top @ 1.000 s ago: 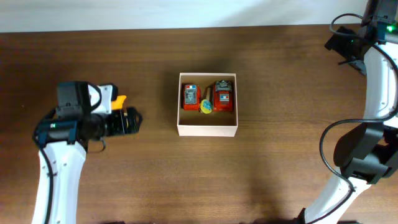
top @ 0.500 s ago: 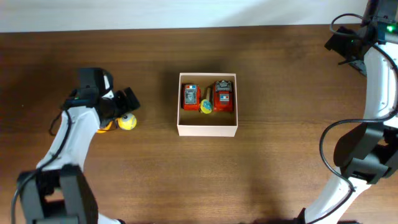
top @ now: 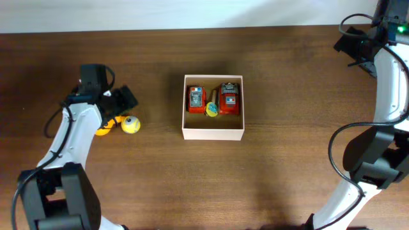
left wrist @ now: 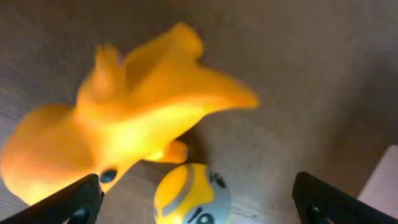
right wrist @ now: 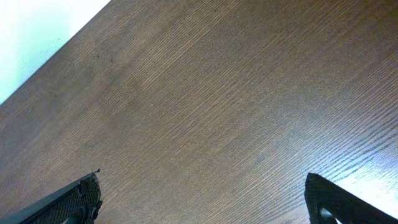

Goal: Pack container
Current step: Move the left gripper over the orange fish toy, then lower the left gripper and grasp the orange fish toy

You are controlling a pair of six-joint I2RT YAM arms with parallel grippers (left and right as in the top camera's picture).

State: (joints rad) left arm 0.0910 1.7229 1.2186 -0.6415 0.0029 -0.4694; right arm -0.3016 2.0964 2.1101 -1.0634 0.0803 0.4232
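Container sits mid-table and has not moved over the last second. Two red cars lie side by side in its 12 o'clock half with a small yellow-and-blue piece between them, and the 6 o'clock half shows bare brown floor. What changed is the left arm. A second ago it lay flat across the spot at 9 o'clock of the container, forearm pointing toward 12 o'clock. It has since swung down and pulled back toward 12 o'clock, and the left gripper now hangs just at 12 o'clock of a yellow ball that was covered before. An orange toy lies just at 9 o'clock of the ball; the wrist view shows them very close, but contact is unclear. Left jaws are spread wide with nothing between them, both tips at the wrist frame's lower corners and the ball low between them. Right gripper is parked far out at 2 o'clock of the container, jaws apart, over bare wood only, same as before. My read is that two loose items are still outside, so packing is not finished. The left arm looks lined up for a pick, with the orange toy the likelier target, then a carry toward 3 o'clock into the free half.
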